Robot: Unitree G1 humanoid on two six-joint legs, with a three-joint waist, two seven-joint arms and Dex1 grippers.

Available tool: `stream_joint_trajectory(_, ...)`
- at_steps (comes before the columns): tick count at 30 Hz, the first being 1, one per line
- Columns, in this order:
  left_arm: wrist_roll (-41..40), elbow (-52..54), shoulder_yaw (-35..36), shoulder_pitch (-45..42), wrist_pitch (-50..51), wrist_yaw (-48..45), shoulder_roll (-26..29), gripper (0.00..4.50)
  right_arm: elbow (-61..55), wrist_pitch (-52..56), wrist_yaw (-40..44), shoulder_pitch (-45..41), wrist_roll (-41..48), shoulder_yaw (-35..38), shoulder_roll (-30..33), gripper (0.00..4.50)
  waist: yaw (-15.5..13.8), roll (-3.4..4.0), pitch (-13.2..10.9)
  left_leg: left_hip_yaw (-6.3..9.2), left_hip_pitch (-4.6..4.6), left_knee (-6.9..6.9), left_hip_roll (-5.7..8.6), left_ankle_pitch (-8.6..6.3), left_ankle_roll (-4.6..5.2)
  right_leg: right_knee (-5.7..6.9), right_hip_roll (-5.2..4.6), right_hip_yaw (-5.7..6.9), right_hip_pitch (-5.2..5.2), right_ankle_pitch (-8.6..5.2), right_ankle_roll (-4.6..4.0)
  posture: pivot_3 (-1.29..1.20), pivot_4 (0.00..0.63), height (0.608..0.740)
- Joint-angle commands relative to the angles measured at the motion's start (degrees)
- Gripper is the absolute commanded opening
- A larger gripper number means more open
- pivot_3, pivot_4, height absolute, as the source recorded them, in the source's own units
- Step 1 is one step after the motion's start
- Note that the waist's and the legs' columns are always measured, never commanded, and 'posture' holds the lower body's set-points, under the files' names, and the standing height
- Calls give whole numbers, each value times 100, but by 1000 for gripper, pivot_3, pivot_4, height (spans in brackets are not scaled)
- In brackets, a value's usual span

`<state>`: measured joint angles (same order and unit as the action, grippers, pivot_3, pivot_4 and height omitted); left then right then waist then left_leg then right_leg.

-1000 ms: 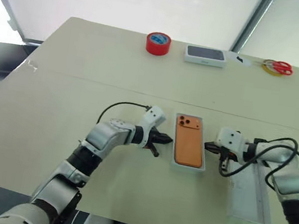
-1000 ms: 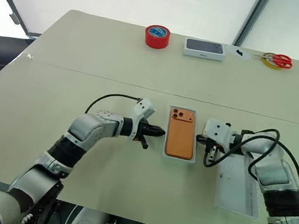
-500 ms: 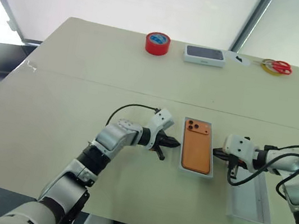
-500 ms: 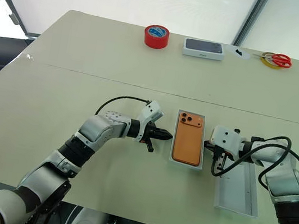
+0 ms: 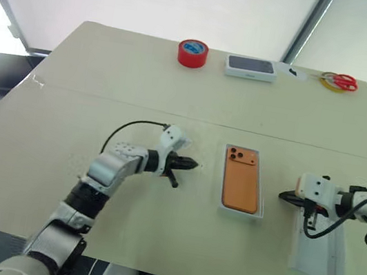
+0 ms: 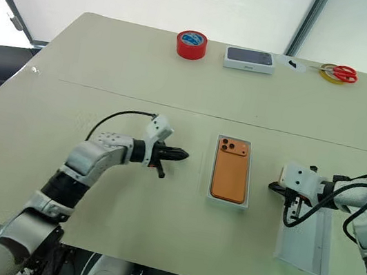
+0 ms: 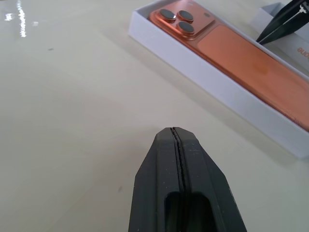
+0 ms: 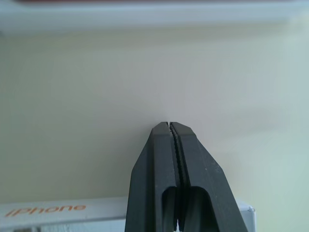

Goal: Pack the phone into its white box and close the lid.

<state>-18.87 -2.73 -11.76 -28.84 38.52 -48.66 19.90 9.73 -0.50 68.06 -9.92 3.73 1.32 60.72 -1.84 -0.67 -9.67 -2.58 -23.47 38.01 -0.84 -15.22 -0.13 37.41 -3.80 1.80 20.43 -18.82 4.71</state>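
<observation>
Phone point(image 5: 242, 179) lying back-up in white box point(image 5: 240, 207), mid surface point(image 5: 66, 126), long axis running front-to-back, lenses at far end. Left tool point(image 5: 193, 165), right tool point(image 5: 283, 194) flanking, both pinched together, holding nothing.

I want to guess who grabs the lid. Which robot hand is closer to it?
Right. The right hand sits shut right by the lid's far end; the left hand is across the boxed phone, far off.

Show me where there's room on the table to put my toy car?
The big bare patches: the middle strip between the tape and the phone, and the table's whole left side. It's crowded on the right, where the phone in its box, the right gripper and the lid sit close together.
</observation>
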Motion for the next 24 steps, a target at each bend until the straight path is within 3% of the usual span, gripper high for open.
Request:
stream_joint_trajectory(1, -368, 555, 383, 133, 70, -237, 265, 0, -339, 257, 77, 71, 417, 347, 28, 29, 15, 5, -2, 1, 0, 0, -1, 0, -1, 0, 0, 0, 0, 0, 0, 0, 150, 740)
stream_joint_trajectory(2, -366, 611, 404, 185, 67, -232, 337, 0, -442, 356, 113, 115, 514, 390, 25, 29, 16, 6, -2, 1, 0, 0, -1, 0, 0, 0, 0, 0, 0, 0, 0, 0, 150, 740)
stream_joint_trajectory(4, -750, 886, 799, 413, 101, -617, 705, 522, -866, 1091, 303, 291, 1085, 634, 54, 0, 25, 6, -3, 1, 0, 1, -1, -1, 2, 0, -1, 0, -1, 0, 0, 0, 150, 740)
stream_joint_trajectory(6, -998, 1119, 1094, 602, -25, -899, 1013, 1267, -1040, 1422, 177, 295, 1342, 919, 25, 880, 100, 9, -5, 1, 0, -6, -3, -2, 2, -2, -1, 0, 0, 0, -1, 0, 150, 740)
stream_joint_trajectory(12, -782, 1127, 1291, 1014, -1538, -1352, 1294, 4361, -1686, 2295, -404, 612, 1634, 1444, -164, 4014, 105, 17, -4, 3, 1, -8, -3, -10, 13, -6, -5, 0, 0, -1, -2, 0, 150, 740)
stream_joint_trajectory(13, -754, 1123, 1318, 1081, -1830, -1457, 1311, 4380, -1880, 2492, -488, 763, 1709, 1527, -207, 4451, 105, 18, -4, 3, 1, -9, -3, -10, 13, -7, -5, 0, 0, -1, -2, 0, 150, 740)
stream_joint_trajectory(17, -955, 1035, 1476, 1233, -2316, -1833, 1369, 4380, -2722, 3515, -1376, 1230, 1883, 1983, -560, 4451, 119, 21, -4, 2, -3, -15, -3, -11, 13, -14, -6, 0, 4, -1, -2, 0, 150, 740)
stream_joint_trajectory(21, -859, 856, 1537, 1382, -2897, -2064, 1410, 4380, -3449, 4405, -2590, 1808, 1495, 2636, -1038, 4451, 110, 30, 0, 2, -2, -16, -3, -16, 22, -10, -8, -1, 8, -1, -3, 0, 150, 740)
stream_joint_trajectory(24, -836, 764, 1536, 1441, -3130, -2138, 1436, 4380, -4403, 5083, -2899, 2473, 1706, 3073, -1430, 4451, 93, 31, 0, 3, -4, -32, -2, -16, 22, -13, -8, 0, 13, -1, -3, 0, 150, 740)
